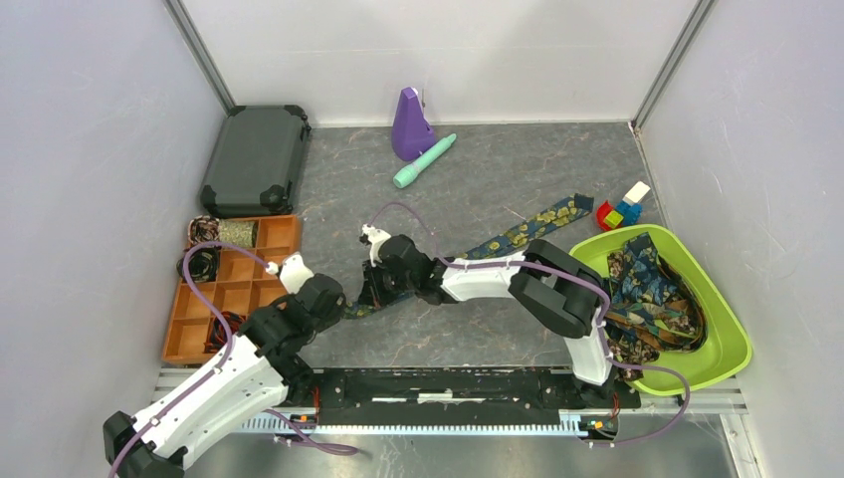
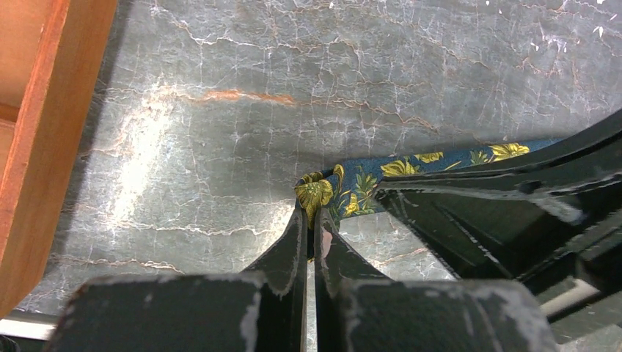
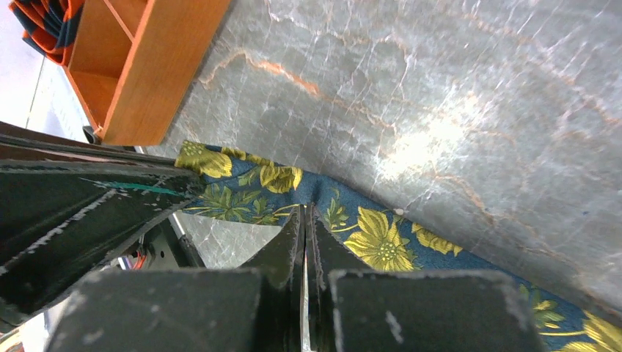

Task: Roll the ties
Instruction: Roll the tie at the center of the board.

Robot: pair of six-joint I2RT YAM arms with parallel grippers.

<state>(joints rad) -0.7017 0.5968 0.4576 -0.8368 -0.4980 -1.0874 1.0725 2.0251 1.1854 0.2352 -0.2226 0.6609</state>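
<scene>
A navy tie [image 1: 518,237] with yellow flowers lies slantwise across the table, from the far right down toward the arms. My left gripper [image 1: 348,307] is at its near left end. In the left wrist view that gripper [image 2: 314,213] is shut on the folded tip of the tie [image 2: 367,180]. My right gripper [image 1: 376,289] sits just beside it. Seen from the right wrist, this gripper [image 3: 304,213] is shut, pinching the puckered near edge of the tie [image 3: 381,238]. Several more ties [image 1: 647,289] are heaped in the green bin [image 1: 732,349].
An orange compartment tray [image 1: 284,231] stands left of the grippers, with small coiled ties [image 1: 237,233] in its far cells. A black case [image 1: 256,159], a purple object [image 1: 408,124], a teal pen [image 1: 425,161] and toy blocks [image 1: 622,209] lie farther back.
</scene>
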